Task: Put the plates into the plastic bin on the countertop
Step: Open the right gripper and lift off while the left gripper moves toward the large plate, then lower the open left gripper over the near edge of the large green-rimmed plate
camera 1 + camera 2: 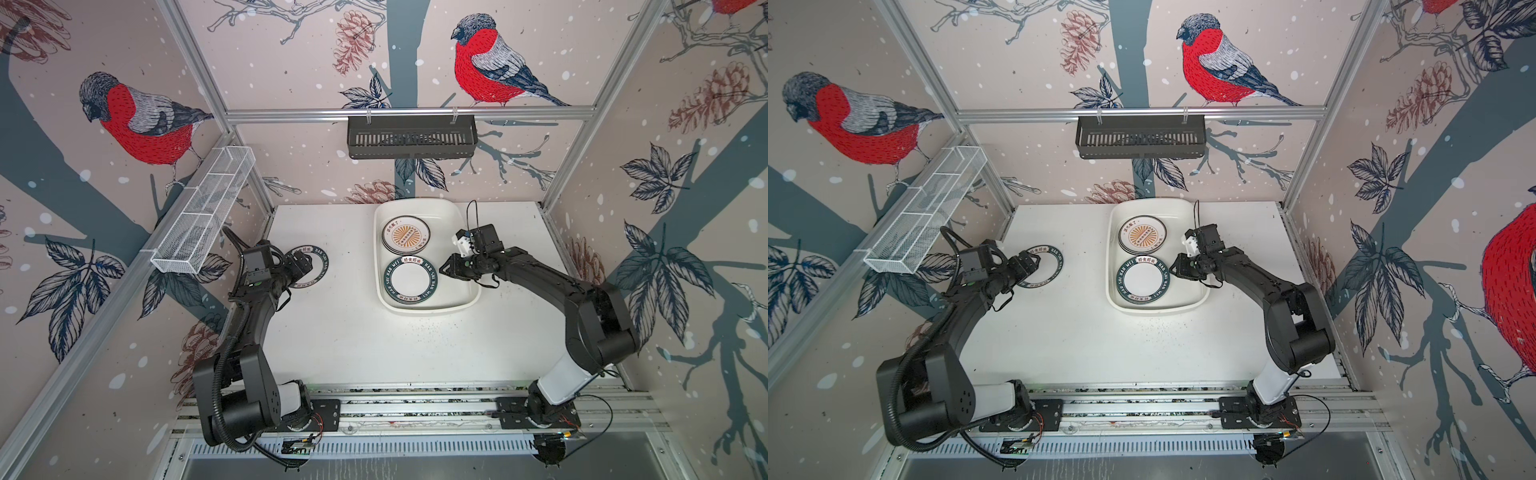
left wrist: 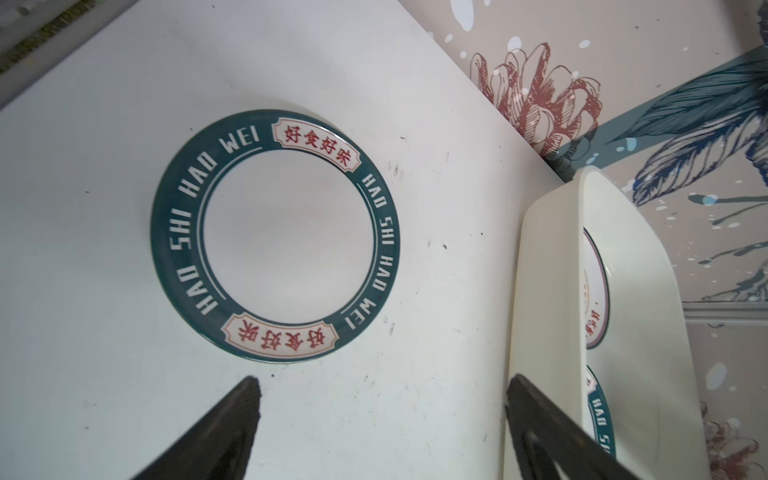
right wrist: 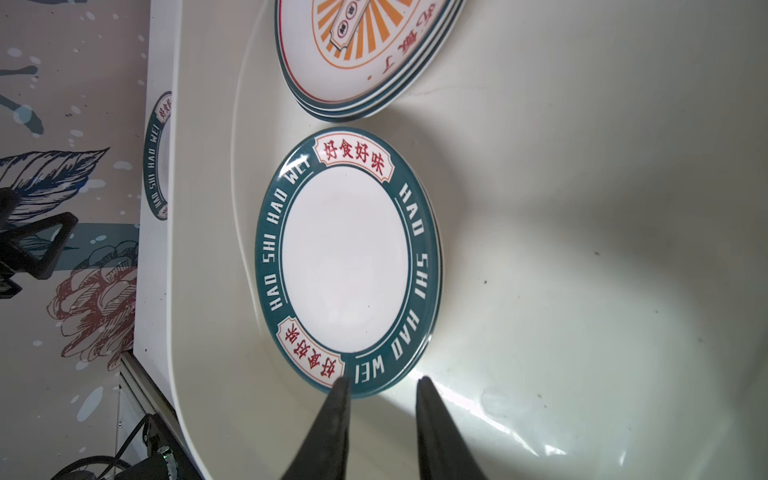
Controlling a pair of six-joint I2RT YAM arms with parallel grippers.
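Note:
A white plate with a dark green lettered rim (image 2: 274, 235) lies flat on the countertop (image 1: 332, 332), left of the plastic bin (image 1: 469, 300). My left gripper (image 2: 383, 380) hovers at that plate's near edge, open wide and empty; both top views show it (image 1: 303, 264) (image 1: 1027, 266) over the plate (image 1: 1054, 266). Inside the bin (image 3: 582, 208) a sunburst plate (image 3: 357, 50) tops a small stack at the far end. A second lettered plate (image 3: 349, 257) rests on another plate at the near end. My right gripper (image 3: 382, 380) hovers over the bin beside and above that plate, jaws slightly apart with nothing between them.
A black slotted basket (image 1: 411, 139) hangs on the back rail. A white wire-mesh tray (image 1: 203, 216) hangs along the left rail above the left arm. The bin's right half (image 1: 453, 249) holds no plates, and the right arm reaches over its right rim.

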